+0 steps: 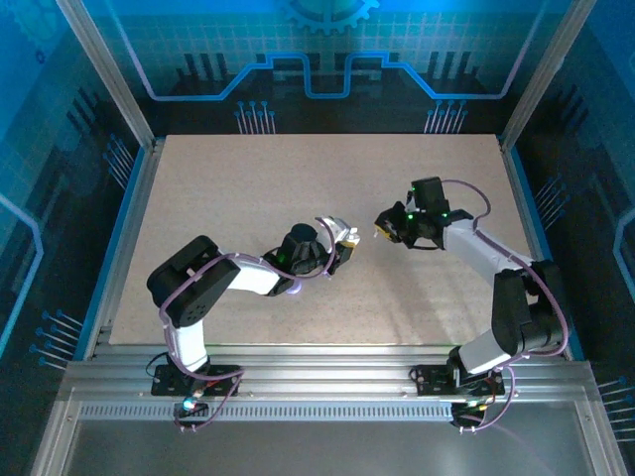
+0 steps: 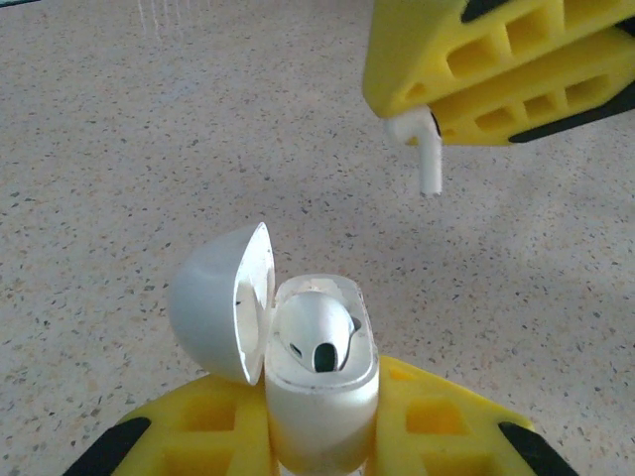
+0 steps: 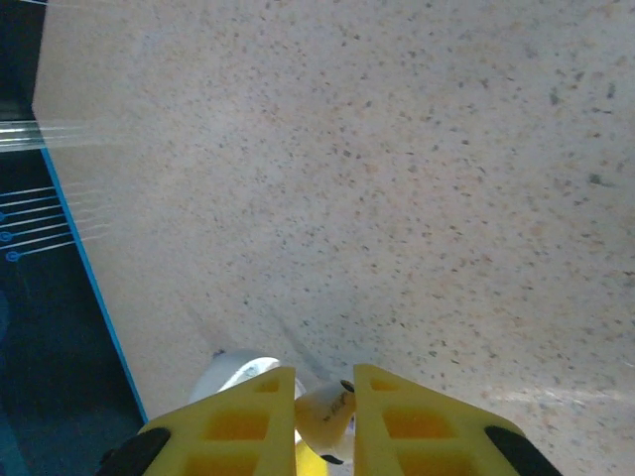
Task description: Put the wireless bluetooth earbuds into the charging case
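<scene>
Left hand (image 1: 349,241) clamps the open white plastic charging case (image 2: 327,397); right hand (image 3: 322,397) pinches a white stemmed earbud (image 2: 427,159) by its head, so a skewed stem could jam.

left arm (image 1: 250,278) + right arm (image 1: 474,246): chunky black joints, white links | cables (image 1: 462,184): thin lavender loops on both | wrists: tiny green lights (image 1: 408,214) | fingers (image 2: 437,421): bright yellow blocks, boxy cutouts, black corner patches | bases (image 1: 193,380): black
</scene>
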You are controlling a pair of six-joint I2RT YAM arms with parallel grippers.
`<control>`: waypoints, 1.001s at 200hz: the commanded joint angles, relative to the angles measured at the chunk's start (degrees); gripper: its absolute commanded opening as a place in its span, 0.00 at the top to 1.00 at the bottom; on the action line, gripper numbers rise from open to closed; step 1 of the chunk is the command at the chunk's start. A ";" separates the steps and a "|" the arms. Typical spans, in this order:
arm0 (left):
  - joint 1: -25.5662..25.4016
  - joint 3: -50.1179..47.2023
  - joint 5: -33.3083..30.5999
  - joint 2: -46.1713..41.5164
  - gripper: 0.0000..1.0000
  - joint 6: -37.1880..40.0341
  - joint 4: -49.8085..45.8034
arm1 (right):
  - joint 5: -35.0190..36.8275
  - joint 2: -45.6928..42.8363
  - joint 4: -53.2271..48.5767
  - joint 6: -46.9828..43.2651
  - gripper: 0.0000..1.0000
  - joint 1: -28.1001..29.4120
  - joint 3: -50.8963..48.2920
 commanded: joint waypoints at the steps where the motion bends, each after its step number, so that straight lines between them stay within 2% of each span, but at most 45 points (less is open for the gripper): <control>1: -0.34 1.44 2.11 1.28 0.86 -2.14 4.12 | -0.54 -0.28 2.20 2.21 0.83 1.28 0.37; 75: -0.32 1.93 1.58 1.96 0.86 -3.37 5.64 | -0.47 1.79 5.99 5.55 0.83 4.51 2.04; 200: -0.35 1.13 1.73 1.52 0.86 -3.85 8.10 | 0.11 3.81 8.90 7.67 0.83 6.36 1.42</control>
